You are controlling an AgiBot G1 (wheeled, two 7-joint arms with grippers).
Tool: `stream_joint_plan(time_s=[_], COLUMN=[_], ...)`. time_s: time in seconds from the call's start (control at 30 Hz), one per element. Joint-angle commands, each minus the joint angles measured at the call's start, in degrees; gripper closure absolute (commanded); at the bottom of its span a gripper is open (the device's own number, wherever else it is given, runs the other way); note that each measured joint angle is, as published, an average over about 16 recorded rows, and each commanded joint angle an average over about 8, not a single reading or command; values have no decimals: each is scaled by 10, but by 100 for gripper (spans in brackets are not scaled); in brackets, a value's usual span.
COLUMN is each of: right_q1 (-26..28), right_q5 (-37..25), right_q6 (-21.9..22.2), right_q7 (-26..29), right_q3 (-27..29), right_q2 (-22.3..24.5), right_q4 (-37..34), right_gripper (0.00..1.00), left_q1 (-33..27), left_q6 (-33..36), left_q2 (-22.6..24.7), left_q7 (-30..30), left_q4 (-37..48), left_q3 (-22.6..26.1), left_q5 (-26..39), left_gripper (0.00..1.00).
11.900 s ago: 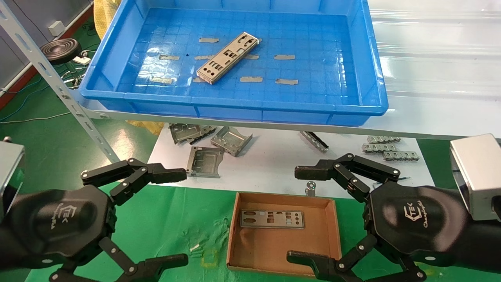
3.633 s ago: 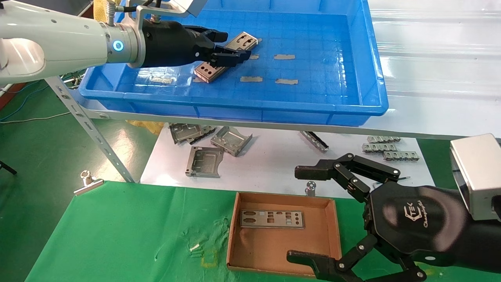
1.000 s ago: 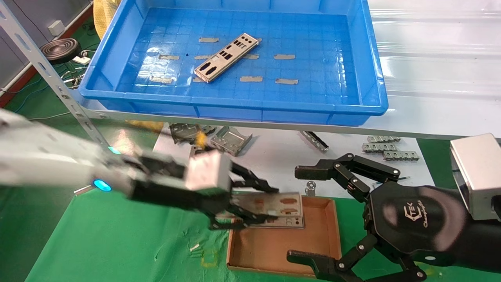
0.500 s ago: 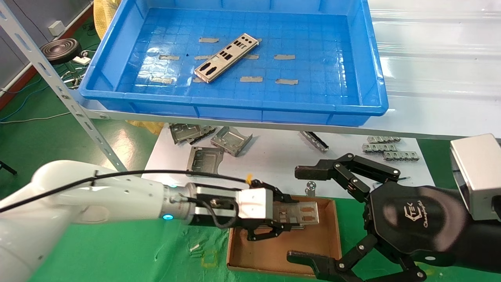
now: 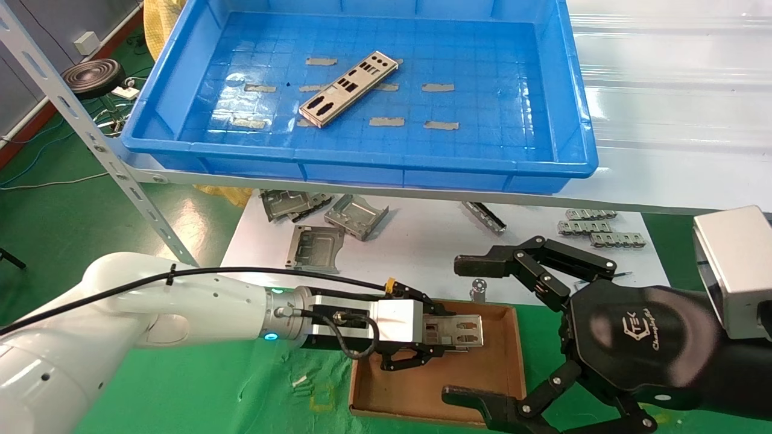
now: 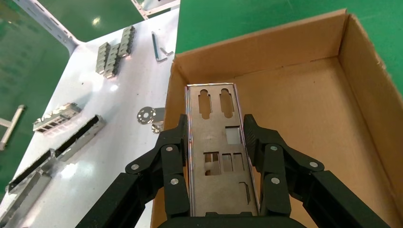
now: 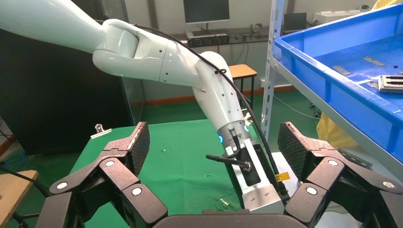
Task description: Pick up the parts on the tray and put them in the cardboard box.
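- Since 0.5 s ago, the left tool (image 5: 422, 346) has moved down a little, so the part it holds (image 6: 219, 147) now sits a bit lower over the cardboard box (image 5: 512, 355).
- It is shut on this thin metal part, squeezing its 2 long edges.
- 1 more part (image 5: 350, 88) lies flat in the blue tray (image 5: 576, 108), up on the shelf.
- Another part seems to lie in the box under the held one, but I cannot see it well.
- This step is putting the part into the box. I think the next move is to go down a bit and open the tool.
- The right tool (image 5: 482, 331) waits wide open and holding nothing, just beside the box.
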Motion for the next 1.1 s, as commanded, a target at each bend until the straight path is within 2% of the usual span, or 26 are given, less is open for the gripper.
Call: stream_joint_plan(time_s=[0.03, 0.5, 0.7, 0.93, 1.1], right_q1=[0, 0, 0, 0, 0], right_q5=[0, 0, 0, 0, 0], right_q6=[0, 0, 0, 0, 0], right_q7=[0, 0, 0, 0, 0], right_q3=[0, 0, 0, 0, 0], right_q2=[0, 0, 0, 0, 0], right_q4=[0, 0, 0, 0, 0], right_gripper=[0, 0, 0, 0, 0], left_q1=[-1, -12, -17, -13, -2], left_q6=[3, 34, 92, 197, 247], left_q2=[4, 6, -4, -27, -36], left_q7=[12, 28, -12, -84, -100], left_q4=[13, 44, 64, 99, 115], left_q3=[0, 3, -11, -45, -61], left_q5=[-2, -30, -70, -146, -181], left_gripper=[0, 0, 0, 0, 0])
